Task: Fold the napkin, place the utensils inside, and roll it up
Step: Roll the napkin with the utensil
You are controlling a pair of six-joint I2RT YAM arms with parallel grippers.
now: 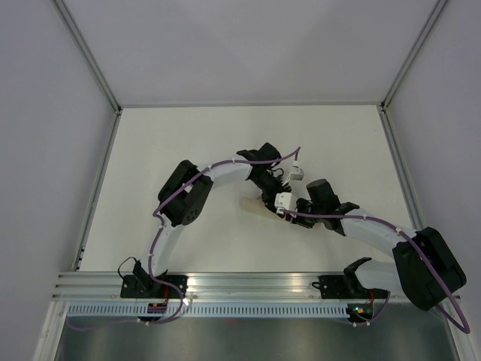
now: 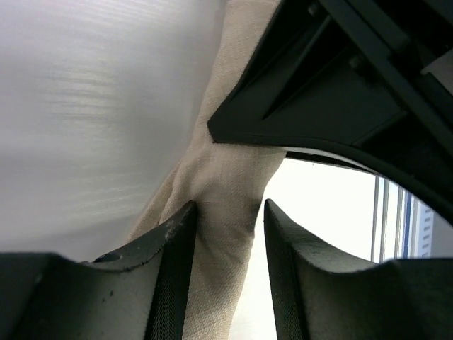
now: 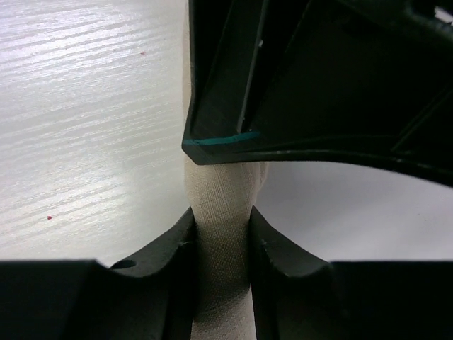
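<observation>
Beige woven-cloth napkin (image 1: 252,205), rolled slim, lies mid white surface (image 1: 188,150). Looks light, limp, grippy; likely sags unless held near both ends. Right tool (image 3: 221,216) pinches it squarely; left tool (image 2: 228,207) is letting it go. Utensils unseen.

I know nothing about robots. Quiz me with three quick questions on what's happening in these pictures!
1. True or false: the right gripper is open and clear of the napkin.
2. The napkin's colour is: A blue, B beige, C red.
3. Fill in: the left gripper is letting go of the ___.
Key: 1 false, it is clamped on the napkin; 2 B; 3 napkin.
</observation>
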